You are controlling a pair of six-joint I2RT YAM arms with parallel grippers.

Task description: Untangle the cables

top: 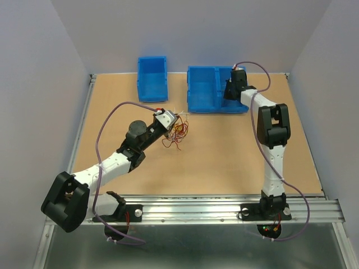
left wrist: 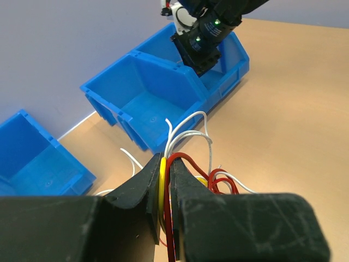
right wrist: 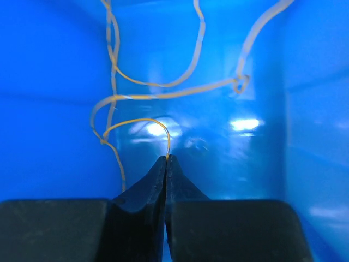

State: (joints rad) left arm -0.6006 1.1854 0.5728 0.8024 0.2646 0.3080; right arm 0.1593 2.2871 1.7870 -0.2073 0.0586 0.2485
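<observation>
The cables form a small clump of red, yellow and white wires hanging above the table's middle. My left gripper is at the clump's upper left edge. In the left wrist view, this gripper is shut on a yellow and a red cable, with white loops rising just beyond its tips. My right gripper reaches down into the right compartment of the blue double bin. There it is shut on the end of one thin yellow cable. More thin pale cables lie inside that compartment.
A single blue bin stands at the back, left of the double bin. In the left wrist view the double bin sits just beyond the clump, the single bin is at left, and the right arm hangs over the far compartment.
</observation>
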